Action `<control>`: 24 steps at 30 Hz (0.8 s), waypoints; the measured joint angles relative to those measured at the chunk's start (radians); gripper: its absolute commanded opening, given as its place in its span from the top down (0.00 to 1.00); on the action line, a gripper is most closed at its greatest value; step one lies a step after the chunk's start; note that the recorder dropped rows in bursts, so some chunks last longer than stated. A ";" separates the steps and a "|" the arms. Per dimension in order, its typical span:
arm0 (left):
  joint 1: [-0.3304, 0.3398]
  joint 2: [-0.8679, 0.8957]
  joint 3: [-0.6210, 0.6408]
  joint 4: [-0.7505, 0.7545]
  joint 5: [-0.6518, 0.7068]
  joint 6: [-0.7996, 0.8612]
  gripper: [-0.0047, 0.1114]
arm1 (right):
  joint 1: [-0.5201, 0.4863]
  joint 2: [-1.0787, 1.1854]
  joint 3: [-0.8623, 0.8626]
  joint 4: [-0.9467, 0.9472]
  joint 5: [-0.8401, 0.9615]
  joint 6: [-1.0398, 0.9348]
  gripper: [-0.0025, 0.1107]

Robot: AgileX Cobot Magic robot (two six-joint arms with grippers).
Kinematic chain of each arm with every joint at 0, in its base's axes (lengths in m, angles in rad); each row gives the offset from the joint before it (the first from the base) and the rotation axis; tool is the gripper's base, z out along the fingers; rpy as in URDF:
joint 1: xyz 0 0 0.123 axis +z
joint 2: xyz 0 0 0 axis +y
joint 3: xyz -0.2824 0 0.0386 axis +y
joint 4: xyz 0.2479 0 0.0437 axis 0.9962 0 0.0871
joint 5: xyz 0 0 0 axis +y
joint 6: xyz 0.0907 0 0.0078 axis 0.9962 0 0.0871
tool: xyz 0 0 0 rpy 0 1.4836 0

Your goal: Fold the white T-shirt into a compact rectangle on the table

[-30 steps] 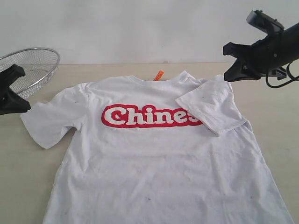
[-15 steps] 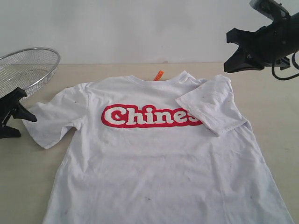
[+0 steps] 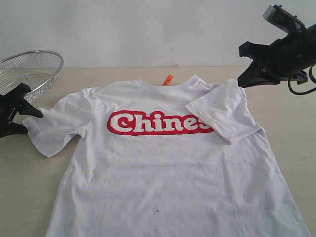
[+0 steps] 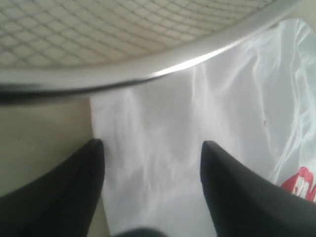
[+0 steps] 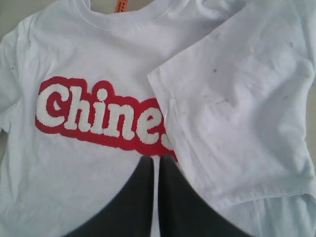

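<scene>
The white T-shirt (image 3: 163, 173) lies face up on the table (image 3: 24, 192), its red-outlined lettering (image 3: 158, 123) across the chest. The sleeve (image 3: 224, 111) on the right is folded inward over the end of the lettering. The other sleeve (image 3: 54, 128) lies spread out flat. My left gripper (image 3: 29, 111) is open at that sleeve's outer edge, and the left wrist view shows the sleeve cloth (image 4: 153, 128) between the spread fingers (image 4: 74, 187). My right gripper (image 3: 247, 64) hangs shut above the folded sleeve, holding nothing; its fingers (image 5: 138, 197) nearly touch in the right wrist view.
A round wire-mesh basket (image 3: 29, 69) sits at the back left, close behind my left gripper; its metal rim (image 4: 148, 71) crosses the left wrist view. An orange neck tag (image 3: 168, 79) sticks out at the collar. A pale wall stands behind the table.
My left gripper has opened and moved down to the spread sleeve's edge. The right arm rose a little and settled back; the shirt has not moved.
</scene>
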State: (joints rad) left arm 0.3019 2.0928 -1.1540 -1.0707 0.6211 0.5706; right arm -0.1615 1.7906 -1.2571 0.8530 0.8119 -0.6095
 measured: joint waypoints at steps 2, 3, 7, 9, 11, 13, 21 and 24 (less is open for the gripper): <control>0.001 0.009 -0.005 -0.017 0.007 0.016 0.48 | 0.000 0.000 0.002 0.000 -0.005 0.000 0.98; 0.002 0.014 -0.005 -0.024 0.012 0.024 0.48 | 0.000 0.000 0.002 0.000 -0.006 0.000 0.98; 0.005 0.025 -0.005 -0.077 0.020 0.073 0.59 | 0.000 0.000 0.002 0.000 -0.012 0.000 0.98; 0.005 0.035 -0.005 -0.117 0.025 0.106 0.66 | 0.000 0.000 0.002 0.000 -0.015 0.000 0.98; 0.005 0.045 -0.005 -0.155 0.032 0.150 0.69 | 0.000 0.000 0.002 0.000 -0.017 0.000 0.98; 0.005 0.057 -0.005 -0.185 0.045 0.183 0.69 | 0.000 0.000 0.002 0.000 -0.017 0.000 0.98; -0.013 0.081 -0.009 -0.233 0.069 0.210 0.81 | 0.000 0.000 0.002 0.000 -0.017 0.004 0.98; -0.024 0.091 -0.009 -0.260 0.080 0.227 0.92 | 0.000 0.000 0.002 0.000 -0.015 0.006 0.98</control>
State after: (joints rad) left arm 0.2775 2.1841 -1.1626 -1.3304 0.7011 0.7978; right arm -0.1615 1.7906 -1.2554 0.8530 0.7972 -0.6030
